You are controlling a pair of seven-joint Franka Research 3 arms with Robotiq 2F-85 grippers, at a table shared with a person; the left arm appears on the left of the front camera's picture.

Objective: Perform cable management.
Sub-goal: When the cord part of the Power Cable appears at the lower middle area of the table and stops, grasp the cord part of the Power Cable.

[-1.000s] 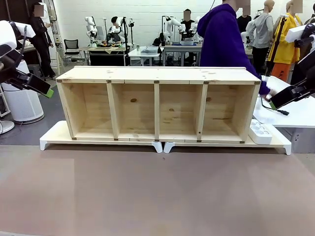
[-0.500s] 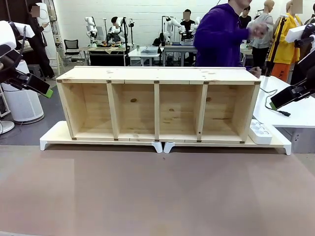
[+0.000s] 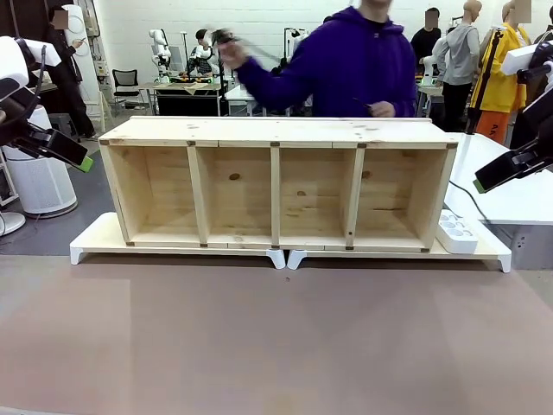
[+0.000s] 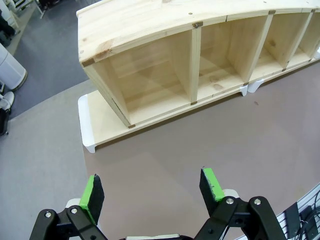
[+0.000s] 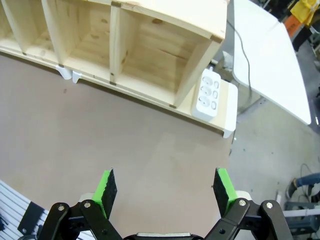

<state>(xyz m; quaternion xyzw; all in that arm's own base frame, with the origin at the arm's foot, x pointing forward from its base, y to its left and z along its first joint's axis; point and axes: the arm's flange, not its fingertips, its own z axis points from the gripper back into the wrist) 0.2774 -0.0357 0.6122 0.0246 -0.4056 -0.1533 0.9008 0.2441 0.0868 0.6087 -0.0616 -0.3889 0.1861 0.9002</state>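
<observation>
The person's raised hand [image 3: 226,41] is motion-blurred; the cable [image 5: 241,47] runs out of sight behind the wooden shelf [image 5: 165,20].

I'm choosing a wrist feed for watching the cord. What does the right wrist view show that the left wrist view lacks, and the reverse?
Right wrist view: the white power strip on the white base beside one end of the wooden shelf, and a thin black cable running over the white side table, beyond the open right pincer.
Left wrist view: the shelf's other end, the base's corner there and grey floor, beyond the open left pincer.
Both: the shelf's empty compartments, the base, and the brown tabletop.
</observation>
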